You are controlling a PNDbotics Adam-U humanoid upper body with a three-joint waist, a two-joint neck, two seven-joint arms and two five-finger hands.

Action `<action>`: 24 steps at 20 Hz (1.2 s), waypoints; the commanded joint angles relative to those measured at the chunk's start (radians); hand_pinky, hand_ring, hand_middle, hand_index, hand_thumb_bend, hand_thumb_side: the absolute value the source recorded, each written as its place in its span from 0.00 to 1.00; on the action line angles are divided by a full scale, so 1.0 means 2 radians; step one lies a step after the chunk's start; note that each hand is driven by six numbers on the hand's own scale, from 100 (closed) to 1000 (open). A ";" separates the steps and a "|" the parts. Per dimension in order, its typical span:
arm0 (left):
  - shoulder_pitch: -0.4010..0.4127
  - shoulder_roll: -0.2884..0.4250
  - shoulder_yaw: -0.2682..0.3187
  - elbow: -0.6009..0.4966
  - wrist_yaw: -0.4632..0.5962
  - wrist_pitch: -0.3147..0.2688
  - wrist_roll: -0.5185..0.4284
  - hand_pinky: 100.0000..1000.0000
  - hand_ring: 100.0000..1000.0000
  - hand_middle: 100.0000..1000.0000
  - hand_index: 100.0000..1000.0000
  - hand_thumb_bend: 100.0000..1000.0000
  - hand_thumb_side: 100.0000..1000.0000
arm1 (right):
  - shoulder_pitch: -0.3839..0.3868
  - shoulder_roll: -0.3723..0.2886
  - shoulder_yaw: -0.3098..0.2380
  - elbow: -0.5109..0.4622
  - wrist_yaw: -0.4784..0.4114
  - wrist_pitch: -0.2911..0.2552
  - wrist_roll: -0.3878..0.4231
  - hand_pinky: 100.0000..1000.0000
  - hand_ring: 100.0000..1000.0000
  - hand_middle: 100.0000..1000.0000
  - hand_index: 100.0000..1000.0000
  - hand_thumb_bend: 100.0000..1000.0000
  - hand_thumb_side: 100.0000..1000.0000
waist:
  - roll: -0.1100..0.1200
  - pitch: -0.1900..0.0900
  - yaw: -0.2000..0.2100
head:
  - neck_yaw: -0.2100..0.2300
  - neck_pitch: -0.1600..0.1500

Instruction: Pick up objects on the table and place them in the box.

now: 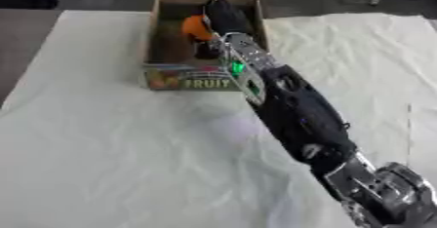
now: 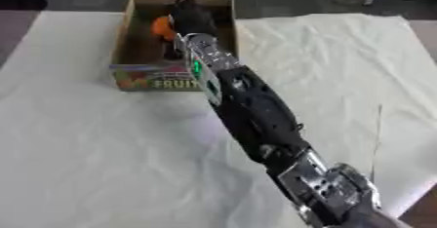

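Observation:
A cardboard box (image 1: 152, 37) with a colourful FRUIT label on its front wall stands at the far middle of the table. My right arm stretches from the lower right corner up to it. My right hand (image 1: 224, 16) hangs over the inside of the box, its back turned to the camera. An orange round object (image 1: 194, 28) shows at the hand's left side, inside the box and right against the hand. Whether the hand holds it is hidden. The left hand is in neither view.
A wrinkled white cloth (image 1: 111, 149) covers the table. The bare dark tabletop (image 1: 21, 42) shows at the far left, and dark floor lies beyond the far edge. The box floor (image 1: 169, 49) left of the hand looks dark and shadowed.

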 commanded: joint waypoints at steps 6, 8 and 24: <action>-0.002 0.003 -0.003 -0.005 -0.001 0.000 -0.004 0.24 0.33 0.60 0.56 0.00 0.74 | -0.035 0.015 -0.022 0.040 0.058 -0.011 0.083 0.85 1.00 0.84 0.85 0.00 0.10 | 0.001 -0.007 0.004 | -0.006 -0.003; -0.002 0.003 -0.002 -0.004 -0.001 0.000 -0.003 0.25 0.33 0.60 0.56 0.00 0.74 | -0.036 0.016 -0.026 0.042 0.073 -0.008 0.093 0.86 1.00 0.85 0.88 0.00 0.28 | 0.001 -0.007 0.004 | -0.006 -0.002; 0.000 0.003 -0.002 -0.004 -0.001 0.002 -0.002 0.25 0.33 0.61 0.56 0.00 0.74 | -0.026 -0.018 -0.023 -0.046 0.037 0.005 0.070 0.88 1.00 0.83 0.92 0.00 0.53 | 0.002 -0.010 -0.003 | -0.005 0.005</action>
